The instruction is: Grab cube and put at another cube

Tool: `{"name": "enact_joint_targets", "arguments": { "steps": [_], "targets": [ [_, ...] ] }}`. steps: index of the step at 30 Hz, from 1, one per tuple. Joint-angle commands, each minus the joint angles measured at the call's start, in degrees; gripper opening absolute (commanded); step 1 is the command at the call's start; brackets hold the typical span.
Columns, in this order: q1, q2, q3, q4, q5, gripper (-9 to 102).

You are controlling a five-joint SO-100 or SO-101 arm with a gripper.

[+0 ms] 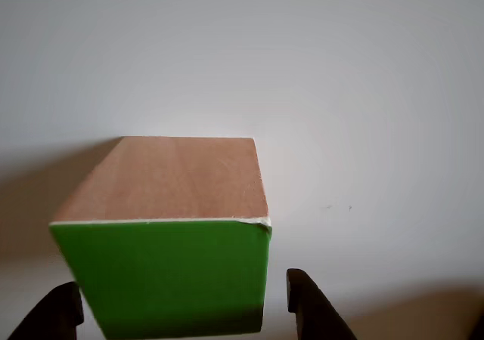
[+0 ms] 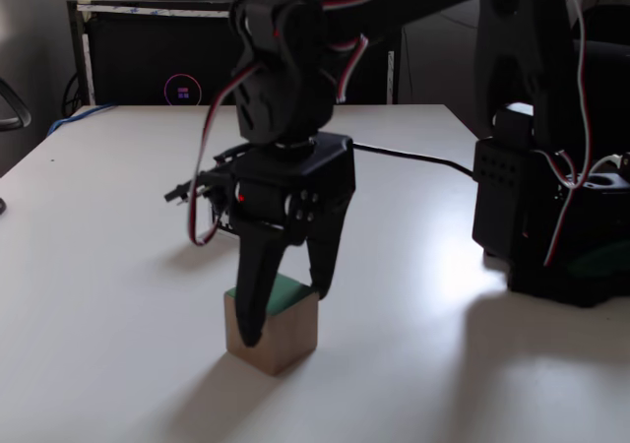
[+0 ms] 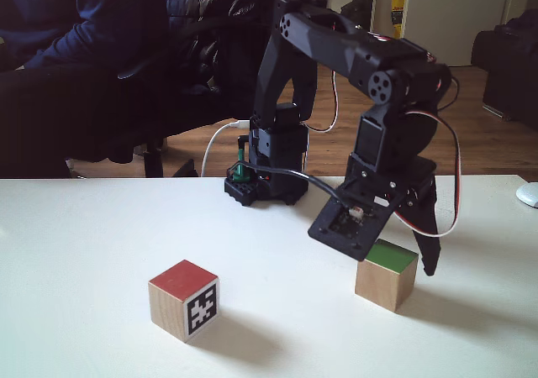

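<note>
The cube (image 1: 162, 276) rests on the white table (image 1: 363, 91), its green face toward the lens and a wood face behind it. In both fixed views the green face is on top of the cube (image 2: 271, 330) (image 3: 387, 273). My gripper (image 1: 181, 310) (image 2: 283, 315) (image 3: 391, 260) is open and straddles it, one black fingertip (image 1: 57, 310) on each side with small gaps. Another cube (image 3: 185, 298), with a red top and a black-and-white marker on its front, sits on the table well to the left in a fixed view.
The arm's base (image 3: 269, 172) (image 2: 551, 217) stands at the table's back with a cable (image 2: 413, 156) running to it. A person in dark clothes (image 3: 67, 59) sits behind the table. A white object (image 3: 528, 195) lies at the right edge.
</note>
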Motion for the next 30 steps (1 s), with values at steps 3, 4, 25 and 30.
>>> {"name": "enact_joint_targets", "arguments": {
  "steps": [3, 4, 25, 30],
  "targets": [
    [-0.26, 0.00, -3.08, 0.53, -0.79, 41],
    [0.00, -0.09, -3.25, 0.62, -1.05, 41],
    [4.39, -4.22, -5.62, 0.00, -5.54, 37],
    [4.04, -4.75, -6.06, -0.97, -5.01, 31]
  ]
}}
